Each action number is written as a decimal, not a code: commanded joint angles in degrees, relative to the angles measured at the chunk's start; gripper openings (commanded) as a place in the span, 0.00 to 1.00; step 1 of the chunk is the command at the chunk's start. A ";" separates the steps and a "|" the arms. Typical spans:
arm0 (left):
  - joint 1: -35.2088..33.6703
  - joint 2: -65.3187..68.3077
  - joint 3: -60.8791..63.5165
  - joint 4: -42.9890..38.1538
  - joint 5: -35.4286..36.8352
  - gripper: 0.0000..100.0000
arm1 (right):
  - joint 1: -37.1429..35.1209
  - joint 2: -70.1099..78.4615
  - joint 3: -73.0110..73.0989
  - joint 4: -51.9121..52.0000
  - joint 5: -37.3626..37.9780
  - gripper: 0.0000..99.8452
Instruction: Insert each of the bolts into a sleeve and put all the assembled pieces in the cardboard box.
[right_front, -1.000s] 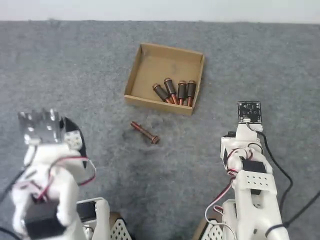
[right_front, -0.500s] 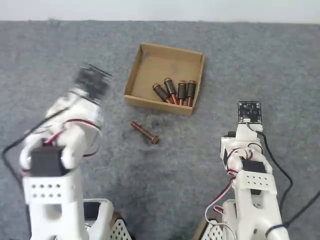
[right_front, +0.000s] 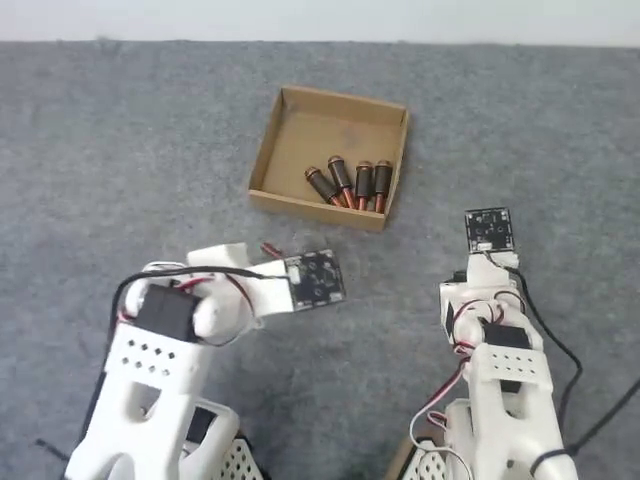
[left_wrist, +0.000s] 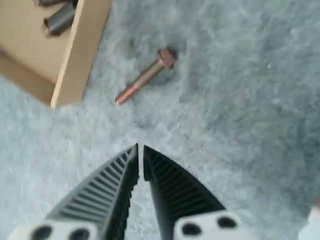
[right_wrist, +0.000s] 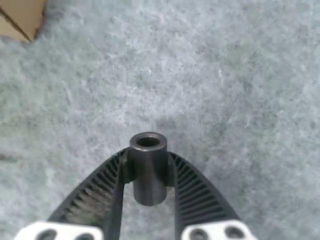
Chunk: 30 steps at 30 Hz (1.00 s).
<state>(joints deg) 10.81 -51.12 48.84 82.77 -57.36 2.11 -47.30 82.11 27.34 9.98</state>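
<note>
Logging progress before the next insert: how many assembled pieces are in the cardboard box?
4, in one row near the cardboard box's front wall: leftmost piece, second piece, third piece, and last piece by the right wall. None looks hidden.

White printed plastic all over my left arm (right_front: 150, 375) and right arm (right_front: 510, 378), black servos (right_front: 163, 312) at the joints, red, white and black wires (right_front: 452, 388) looping. Left claw (left_wrist: 140, 150), right claw (right_wrist: 148, 156): black ribbed fingers (left_wrist: 172, 187), white bases, dark screw holes.
</note>
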 joint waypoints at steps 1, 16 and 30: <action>3.96 0.44 0.75 -3.69 -0.62 0.11 | 0.66 -2.15 -0.70 -1.10 1.76 0.01; 4.31 14.33 -2.15 -11.69 -0.70 0.17 | 0.66 -2.15 -0.70 -0.92 1.85 0.01; 4.48 46.95 -19.91 -12.22 -0.62 0.17 | 0.22 -2.15 -0.70 -1.01 1.93 0.01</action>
<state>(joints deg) 15.12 -9.45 34.59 71.78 -57.63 2.11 -47.30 82.20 27.34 10.77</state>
